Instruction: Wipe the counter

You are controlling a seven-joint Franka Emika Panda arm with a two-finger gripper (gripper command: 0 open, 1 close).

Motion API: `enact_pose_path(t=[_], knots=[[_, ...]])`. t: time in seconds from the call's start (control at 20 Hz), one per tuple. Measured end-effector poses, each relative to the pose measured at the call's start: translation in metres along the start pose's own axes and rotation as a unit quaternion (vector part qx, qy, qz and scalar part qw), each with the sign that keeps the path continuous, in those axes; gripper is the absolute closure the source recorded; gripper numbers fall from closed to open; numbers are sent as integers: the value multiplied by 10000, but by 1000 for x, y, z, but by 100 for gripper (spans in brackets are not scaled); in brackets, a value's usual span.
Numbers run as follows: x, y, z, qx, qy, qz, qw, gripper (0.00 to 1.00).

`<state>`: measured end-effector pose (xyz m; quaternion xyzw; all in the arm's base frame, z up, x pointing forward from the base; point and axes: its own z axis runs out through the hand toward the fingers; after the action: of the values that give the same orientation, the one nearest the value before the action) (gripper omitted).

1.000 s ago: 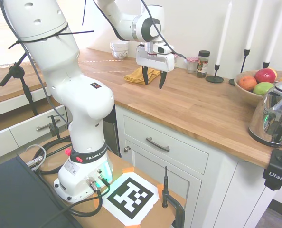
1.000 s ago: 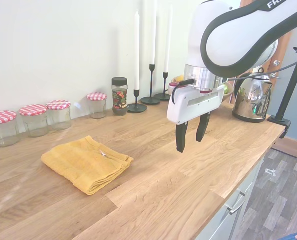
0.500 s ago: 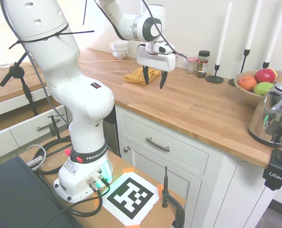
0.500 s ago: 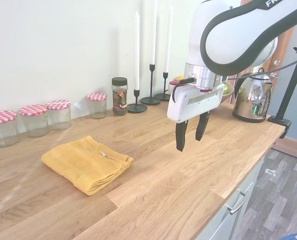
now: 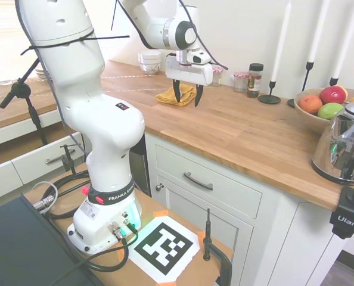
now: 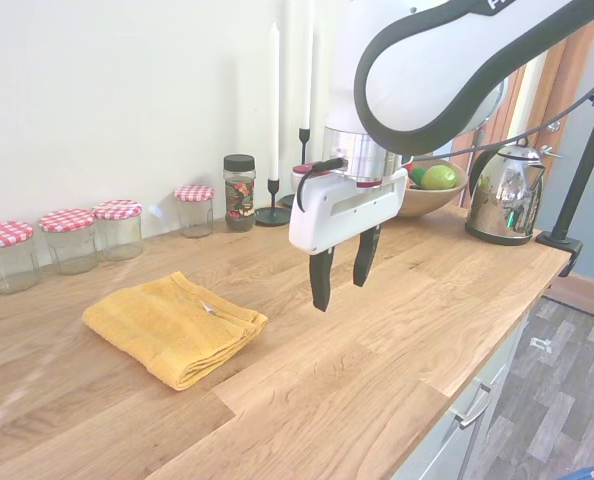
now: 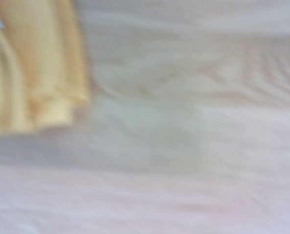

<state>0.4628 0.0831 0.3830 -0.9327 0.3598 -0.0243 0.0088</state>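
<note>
My claw (image 6: 337, 277) hangs open and empty above the counter (image 6: 377, 380), just beside the folded yellow cloth (image 6: 172, 327). I judge I'm in the approach: next, centre over the cloth, descend, pinch it. Jars (image 6: 72, 238) stand beyond it.

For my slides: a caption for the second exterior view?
Open gripper hovers above the counter beside a folded yellow towel.
</note>
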Motion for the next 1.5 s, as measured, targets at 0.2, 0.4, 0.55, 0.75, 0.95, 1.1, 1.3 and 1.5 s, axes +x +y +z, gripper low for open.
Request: enact_pose_path(t=[0.2,0.4,0.55,0.75,0.95,1.1,1.3,1.5], knots=[[0,-35,-13,101,31,-93,9999,0],[0,-66,-17,119,0,-174,9998,0],[-1,-90,-19,119,-31,-247,9996,0],[-5,-120,-23,89,-20,-321,9994,0],[-6,-143,-21,45,-19,-355,9994,0],[-5,-153,-11,-9,-49,-383,9993,0],[-6,-163,5,-105,-70,-423,9990,0],[-8,-172,15,-124,-56,-489,9987,0]])
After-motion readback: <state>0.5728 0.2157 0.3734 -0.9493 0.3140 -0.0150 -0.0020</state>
